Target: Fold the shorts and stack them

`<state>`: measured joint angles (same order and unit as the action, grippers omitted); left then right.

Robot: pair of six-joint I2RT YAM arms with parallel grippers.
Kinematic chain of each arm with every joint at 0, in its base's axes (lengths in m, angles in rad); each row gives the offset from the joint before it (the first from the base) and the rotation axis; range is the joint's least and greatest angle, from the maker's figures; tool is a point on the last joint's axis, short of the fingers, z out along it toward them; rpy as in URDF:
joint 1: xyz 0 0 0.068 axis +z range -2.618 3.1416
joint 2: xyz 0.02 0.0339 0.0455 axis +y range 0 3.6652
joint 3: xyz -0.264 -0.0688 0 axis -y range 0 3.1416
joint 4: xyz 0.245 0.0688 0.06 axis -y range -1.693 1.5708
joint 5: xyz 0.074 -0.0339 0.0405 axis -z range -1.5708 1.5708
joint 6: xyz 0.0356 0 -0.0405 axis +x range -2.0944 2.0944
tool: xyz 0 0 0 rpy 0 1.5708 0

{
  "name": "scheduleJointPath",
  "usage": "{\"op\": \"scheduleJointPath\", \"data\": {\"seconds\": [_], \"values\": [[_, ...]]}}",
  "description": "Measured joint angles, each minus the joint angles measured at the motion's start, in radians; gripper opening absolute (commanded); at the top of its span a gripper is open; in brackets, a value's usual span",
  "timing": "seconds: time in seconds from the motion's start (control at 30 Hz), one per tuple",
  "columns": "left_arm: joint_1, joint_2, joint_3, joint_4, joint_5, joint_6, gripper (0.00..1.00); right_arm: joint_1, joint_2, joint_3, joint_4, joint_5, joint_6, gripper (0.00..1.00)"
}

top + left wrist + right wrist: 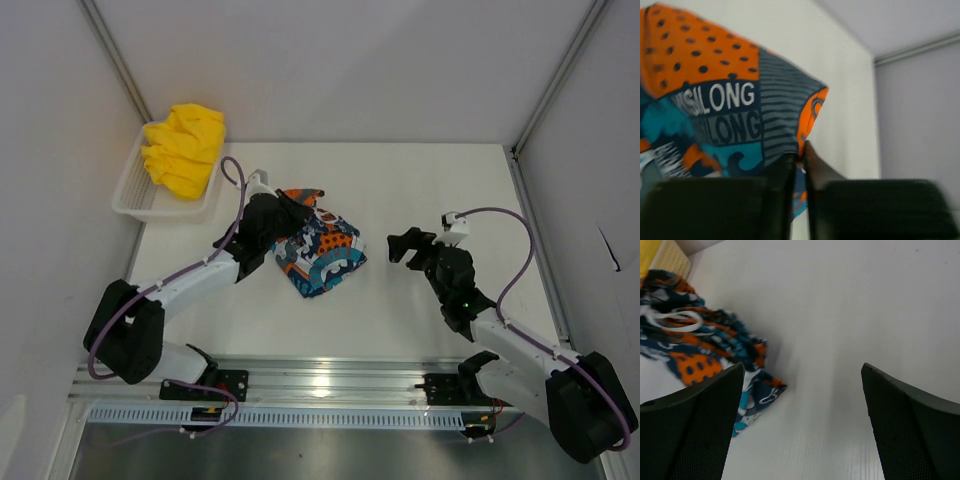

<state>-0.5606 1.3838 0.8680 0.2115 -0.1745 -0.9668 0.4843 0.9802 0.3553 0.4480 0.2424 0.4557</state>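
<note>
The printed shorts (322,252) lie bunched on the white table, left of centre, in blue, orange, black and white. My left gripper (291,206) sits at their far left edge. In the left wrist view its jaws are nearly together, pinching a hem of the printed shorts (725,100) at the left gripper's tips (801,150), and the cloth hangs lifted. The yellow shorts (185,148) are heaped in the white basket (135,205). My right gripper (406,246) stands open to the right of the printed shorts (705,345), with only bare table between the right gripper's tips (802,375).
The basket stands at the table's far left corner against the wall, and its corner (675,257) shows in the right wrist view. White walls enclose the table on the left, back and right. A metal rail runs along the near edge (330,385).
</note>
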Motion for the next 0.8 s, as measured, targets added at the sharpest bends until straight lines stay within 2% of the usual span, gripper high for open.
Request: {"op": "scheduleJointPath", "data": {"seconds": [0.03,0.1,0.13,0.2,0.33,0.53,0.8], "values": [[0.0,0.004,-0.017,-0.018,0.011,0.011,0.65,0.003,0.012,0.0,0.015,-0.023,-0.006,0.99],[0.001,-0.003,-0.018,-0.05,0.031,0.048,0.91,0.008,0.048,0.0,0.05,-0.071,-0.018,1.0],[0.001,-0.013,-0.01,-0.075,0.027,0.061,0.95,0.01,0.057,0.0,0.055,-0.082,-0.021,0.99],[0.001,-0.057,0.013,-0.153,0.003,0.092,0.98,0.02,0.11,0.005,0.08,-0.138,-0.035,0.99],[0.003,-0.219,0.014,-0.271,-0.088,0.139,0.99,0.053,0.233,0.068,0.064,-0.185,-0.06,0.99],[0.006,-0.433,-0.06,-0.308,-0.159,0.17,0.99,0.074,0.394,0.193,0.034,-0.233,-0.065,0.99],[0.006,-0.453,-0.202,-0.377,-0.161,0.201,0.98,0.033,0.512,0.285,-0.062,-0.23,0.07,0.97]]}}
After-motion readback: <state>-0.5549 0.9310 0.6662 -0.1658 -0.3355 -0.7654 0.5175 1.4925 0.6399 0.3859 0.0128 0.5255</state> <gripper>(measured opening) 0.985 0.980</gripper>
